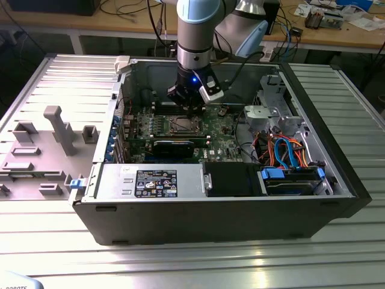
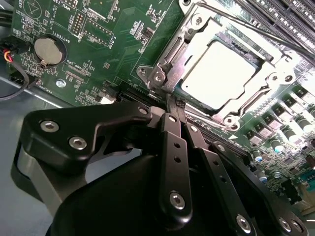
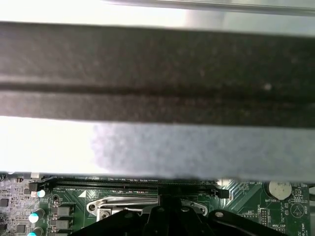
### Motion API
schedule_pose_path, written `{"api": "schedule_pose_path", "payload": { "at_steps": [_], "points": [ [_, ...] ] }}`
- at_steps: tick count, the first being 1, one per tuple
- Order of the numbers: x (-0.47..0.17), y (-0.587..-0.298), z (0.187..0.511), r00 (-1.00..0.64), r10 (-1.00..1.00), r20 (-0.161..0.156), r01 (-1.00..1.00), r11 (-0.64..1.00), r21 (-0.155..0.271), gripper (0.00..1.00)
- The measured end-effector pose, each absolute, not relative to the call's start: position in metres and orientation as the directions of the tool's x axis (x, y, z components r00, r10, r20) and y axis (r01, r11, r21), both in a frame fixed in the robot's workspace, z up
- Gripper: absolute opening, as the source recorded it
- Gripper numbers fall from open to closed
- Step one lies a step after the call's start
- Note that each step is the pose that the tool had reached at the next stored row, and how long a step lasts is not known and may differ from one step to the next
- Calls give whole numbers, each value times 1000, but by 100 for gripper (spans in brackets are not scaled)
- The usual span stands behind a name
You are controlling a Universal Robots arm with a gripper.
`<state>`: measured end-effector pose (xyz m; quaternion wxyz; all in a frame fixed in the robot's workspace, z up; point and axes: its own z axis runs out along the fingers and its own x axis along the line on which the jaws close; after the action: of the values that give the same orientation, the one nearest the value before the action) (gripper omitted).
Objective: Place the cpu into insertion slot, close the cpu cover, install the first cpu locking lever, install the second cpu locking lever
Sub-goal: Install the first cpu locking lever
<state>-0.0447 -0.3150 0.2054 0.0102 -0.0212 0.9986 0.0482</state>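
Observation:
The cpu lies flat in the insertion slot, its pale metal top showing through the window of the cpu cover, which lies down over it. In the exterior view my gripper reaches down into the open computer case, just behind the socket. In the second wrist view the gripper has its two black fingers pressed together, tips at the socket's edge beside a thin metal lever rod. The socket frame and the gripper also show in the first wrist view.
A long black card lies in front of the socket. Memory slots run beyond it, with a coin battery on the board. Drive bays with orange and blue cables fill the case's right. A grey fixture plate lies left.

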Motion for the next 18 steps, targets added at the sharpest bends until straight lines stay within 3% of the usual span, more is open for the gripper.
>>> {"api": "schedule_pose_path", "payload": {
  "at_steps": [13, 18],
  "points": [
    [-45, -315, 198, -999, -42, -22, -43, 995, 89, 11],
    [-45, -315, 198, -999, -41, -23, -43, 991, 129, 11]
  ]
}}
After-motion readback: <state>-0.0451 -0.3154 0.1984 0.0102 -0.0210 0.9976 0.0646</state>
